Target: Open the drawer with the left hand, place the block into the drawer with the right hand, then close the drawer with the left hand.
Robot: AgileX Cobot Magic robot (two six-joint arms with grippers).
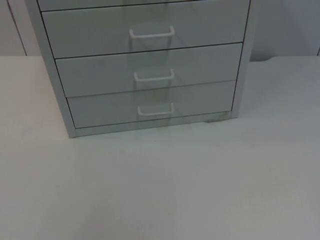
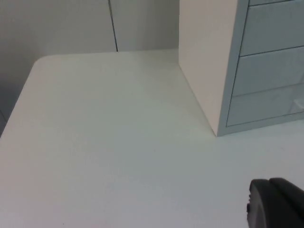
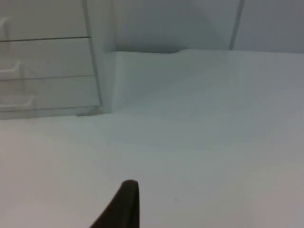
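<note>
White tabletop (image 1: pixel 160 190) runs back to a grey partition wall (image 2: pixel 71 23). At its far middle stands a pale grey drawer cabinet (image 1: pixel 145 70), its drawers all shut flush, each front carrying a white loop handle: upper handle (image 1: pixel 152 33), middle handle (image 1: pixel 154 75), bottom handle (image 1: pixel 156 110). From the left wrist view the cabinet's cream side panel (image 2: pixel 204 57) faces the left tool (image 2: pixel 275 204), which waits above bare tabletop left of the cabinet. The right tool (image 3: pixel 124 204) hangs over the tabletop right of the cabinet. The left tool is together; whether the right tool is apart or together cannot be told.
</note>
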